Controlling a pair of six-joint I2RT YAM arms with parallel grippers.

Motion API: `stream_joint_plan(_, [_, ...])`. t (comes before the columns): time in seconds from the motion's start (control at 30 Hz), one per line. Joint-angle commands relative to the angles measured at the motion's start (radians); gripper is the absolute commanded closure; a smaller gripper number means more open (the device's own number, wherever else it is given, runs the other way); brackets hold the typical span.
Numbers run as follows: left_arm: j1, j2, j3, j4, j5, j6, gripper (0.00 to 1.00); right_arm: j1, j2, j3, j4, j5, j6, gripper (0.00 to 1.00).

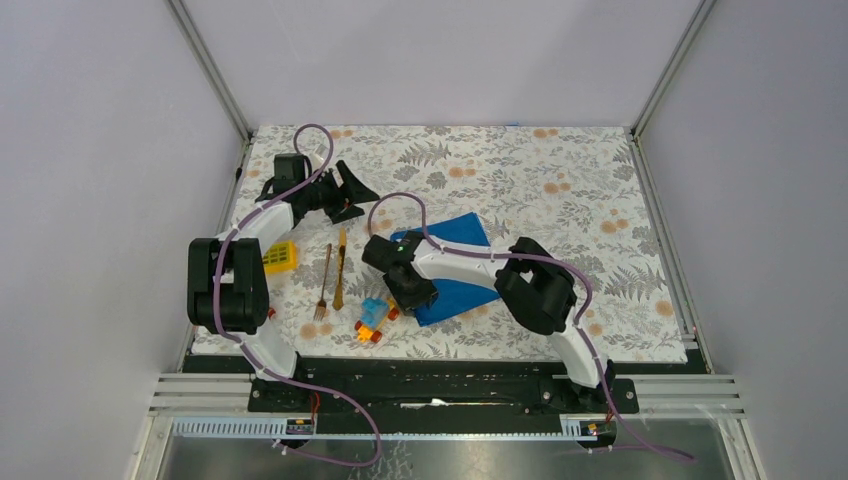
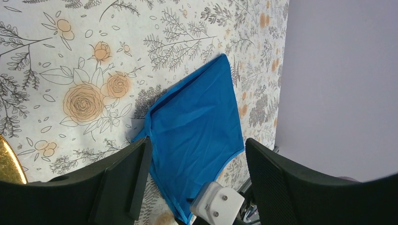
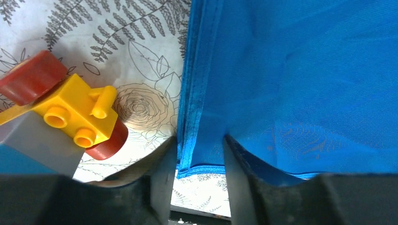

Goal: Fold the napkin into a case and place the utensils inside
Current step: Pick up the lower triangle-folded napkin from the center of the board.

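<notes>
The napkin (image 1: 455, 262) is a bright blue cloth, folded, lying on the flowered table right of centre. My right gripper (image 1: 410, 290) is down at its near left corner. In the right wrist view the layered hem of the napkin (image 3: 291, 84) runs between the fingers of my right gripper (image 3: 201, 145), and a gap still shows between them. The golden fork (image 1: 323, 285) and knife (image 1: 340, 268) lie side by side to the left of the napkin. My left gripper (image 1: 350, 195) hangs open at the back left with nothing in it. Its wrist view looks across at the napkin (image 2: 197, 117).
A blue-and-orange toy car (image 1: 373, 320) stands right beside my right gripper, and its yellow block and red wheels (image 3: 75, 110) show close to the left finger. A yellow block (image 1: 280, 257) lies by the left arm. Grey walls close in the table on three sides.
</notes>
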Motion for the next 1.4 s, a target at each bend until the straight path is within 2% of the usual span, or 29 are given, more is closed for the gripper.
stream_joint_plan(0.0, [0.005, -0.04, -0.007, 0.057, 0.033, -0.004, 0.22, 0.025, 0.169, -0.115, 0.083, 0.084, 0.028, 0.6])
stream_joint_plan(0.07, [0.005, -0.035, -0.006, 0.056, 0.033, -0.003, 0.22, 0.023, 0.148, -0.13, 0.114, 0.081, 0.015, 0.7])
stream_joint_plan(0.2, [0.005, -0.027, -0.009, 0.057, 0.03, -0.003, 0.22, 0.006, 0.098, -0.162, 0.167, 0.063, -0.009, 0.8])
stream_joint_plan(0.33, [0.005, -0.011, -0.013, 0.058, 0.028, -0.003, 0.22, -0.014, 0.027, -0.171, 0.189, 0.037, -0.047, 1.0])
stream_joint_plan(0.43, [-0.006, 0.008, -0.018, 0.073, 0.027, -0.013, 0.21, -0.036, -0.074, -0.192, 0.216, 0.012, -0.059, 1.0])
stream_joint_plan(0.5, [-0.034, 0.02, -0.024, 0.08, 0.009, -0.023, 0.15, -0.065, -0.159, -0.233, 0.267, -0.037, -0.058, 1.0])
stream_joint_plan(0.6, [-0.073, 0.043, -0.042, 0.089, -0.023, -0.063, 0.11, -0.143, -0.295, -0.34, 0.379, -0.188, -0.026, 1.0])
stream_joint_plan(0.7, [-0.102, 0.059, -0.077, 0.13, -0.056, -0.136, 0.11, -0.209, -0.409, -0.463, 0.515, -0.317, 0.006, 1.0])
stream_joint_plan(0.83, [-0.134, 0.047, -0.137, 0.178, -0.135, -0.193, 0.12, -0.274, -0.513, -0.603, 0.659, -0.414, 0.039, 1.0])
stream_joint_plan(1.03, [-0.229, 0.077, -0.154, 0.181, -0.244, -0.234, 0.04, -0.309, -0.585, -0.663, 0.727, -0.467, 0.047, 1.0])
stream_joint_plan(1.17, [-0.263, 0.125, -0.13, 0.164, -0.293, -0.251, 0.05, -0.33, -0.617, -0.684, 0.745, -0.49, 0.041, 1.0])
stream_joint_plan(1.37, [-0.294, 0.196, -0.072, 0.155, -0.332, -0.243, 0.13, -0.352, -0.642, -0.721, 0.778, -0.512, 0.032, 1.0])
